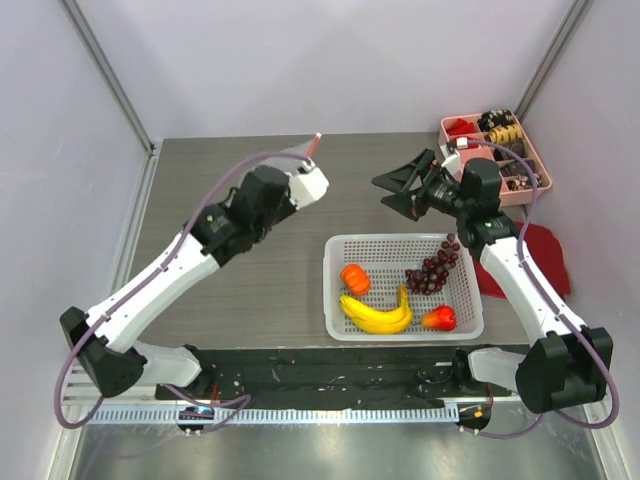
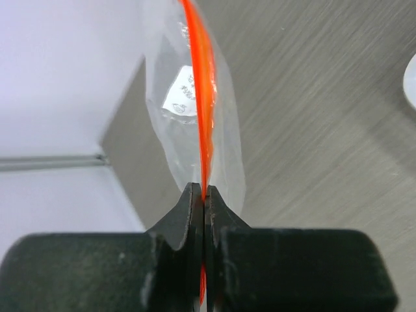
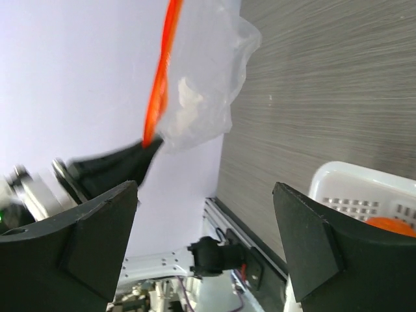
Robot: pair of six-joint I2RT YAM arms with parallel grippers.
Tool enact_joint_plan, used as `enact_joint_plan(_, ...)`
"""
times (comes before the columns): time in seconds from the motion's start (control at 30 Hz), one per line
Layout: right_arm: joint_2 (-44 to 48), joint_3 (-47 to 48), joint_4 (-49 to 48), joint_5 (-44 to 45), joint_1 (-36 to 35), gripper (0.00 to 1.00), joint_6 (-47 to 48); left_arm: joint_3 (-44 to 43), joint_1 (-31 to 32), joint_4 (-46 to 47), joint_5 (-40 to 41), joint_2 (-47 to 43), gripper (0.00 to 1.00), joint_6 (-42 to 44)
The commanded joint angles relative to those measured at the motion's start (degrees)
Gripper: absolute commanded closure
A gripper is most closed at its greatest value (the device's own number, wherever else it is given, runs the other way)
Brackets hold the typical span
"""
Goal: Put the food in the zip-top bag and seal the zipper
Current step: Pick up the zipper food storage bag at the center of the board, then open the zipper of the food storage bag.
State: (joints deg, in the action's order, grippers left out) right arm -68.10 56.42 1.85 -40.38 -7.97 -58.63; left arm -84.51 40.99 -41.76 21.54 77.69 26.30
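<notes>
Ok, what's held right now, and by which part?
The left end effector pinches the zip-top bag by its orange-red zipper; right end effector is open, holding nothing.

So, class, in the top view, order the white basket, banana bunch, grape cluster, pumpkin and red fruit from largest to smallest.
1. white basket
2. banana bunch
3. grape cluster
4. pumpkin and red fruit: they look about alike, so unranked.

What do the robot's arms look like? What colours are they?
Both arms look alike. The left arm and the right arm have smooth white shells with chunky black joints. A thin purple-grey cable loops along each one. The left gripper and the right gripper have flat, matte black fingers shaped like wedges.
</notes>
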Motion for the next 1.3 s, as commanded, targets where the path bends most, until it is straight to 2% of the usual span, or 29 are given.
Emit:
enact_joint_plan(0.0, -1.7, 1.8, -9.4, 3.0, -2.5, 0.11, -9.0, 12.3, 8.0, 16.6, 16.2, -5.8, 1.0, 13.6)
enact_joint_plan(0.03, -2.0, 2.0, -9.4, 3.0, -3.1, 0.11, -9.0, 13.8, 10.3, 19.2, 18.5, -6.5, 1.0, 15.8)
enact_joint_plan(0.07, -2.1, 2.0, -9.4, 3.1, -3.5, 0.11, -9.3, 15.2, 10.9, 24.1, 22.3, -6.9, 1.0, 17.5)
enact_joint_plan(0.17, -2.0, 1.4, -9.3, 3.5, -5.6, 0.13, -9.2, 20.9, 11.9, 35.1, 27.0, -7.8, 1.0, 28.2)
enact_joint_plan(0.2, -1.8, 1.2, -9.2, 3.6, -6.5, 0.13, -9.3, 24.1, 12.3, 44.8, 27.6, -8.1, 1.0, 31.9)
enact_joint_plan(0.23, -2.0, 1.0, -9.2, 3.7, -6.9, 0.13, -9.2, 25.5, 12.7, 48.7, 27.9, -8.0, 1.0, 37.3)
enact_joint_plan(0.37, -3.1, 0.1, -9.5, 4.1, -7.7, 0.13, -9.9, 27.7, 16.6, 64.0, 31.9, -5.3, 1.0, 44.6)
enact_joint_plan(0.4, -3.7, -0.3, -9.7, 4.2, -7.9, 0.13, -10.5, 29.1, 17.2, 74.0, 32.9, -4.5, 1.0, 46.9)
enact_joint_plan(0.43, -4.1, -0.5, -9.7, 4.2, -8.0, 0.14, -10.8, 29.7, 17.6, 78.6, 33.4, -2.5, 1.0, 51.9)
enact_joint_plan(0.57, -6.2, -0.2, -10.5, 4.5, -8.8, 0.14, -12.6, 29.4, 18.2, 94.6, 34.9, 2.4, 0.99, 58.4)
enact_joint_plan(0.63, -8.0, 1.3, -12.2, 4.4, -9.1, 0.14, -14.4, 29.9, 18.6, 98.1, 34.2, 2.9, 0.99, 59.1)
enact_joint_plan(0.83, -11.0, 6.0, -21.3, 2.7, -9.7, 0.05, -17.1, 32.2, 20.7, 98.8, 33.6, 3.3, 0.99, 59.6)
enact_joint_plan(1.07, -9.3, 3.3, -23.6, 1.9, -11.5, 0.05, -16.4, 32.7, 20.7, 98.9, 35.8, 4.8, 0.99, 59.0)
enact_joint_plan(1.2, -9.8, 4.5, -23.3, 2.1, -11.5, 0.09, -16.2, 33.0, 20.8, 99.0, 35.9, 5.0, 0.99, 58.8)
enact_joint_plan(1.27, -10.4, 5.4, -22.8, 2.5, -11.5, 0.19, -15.7, 32.9, 20.8, 98.9, 35.8, 4.8, 0.99, 58.0)
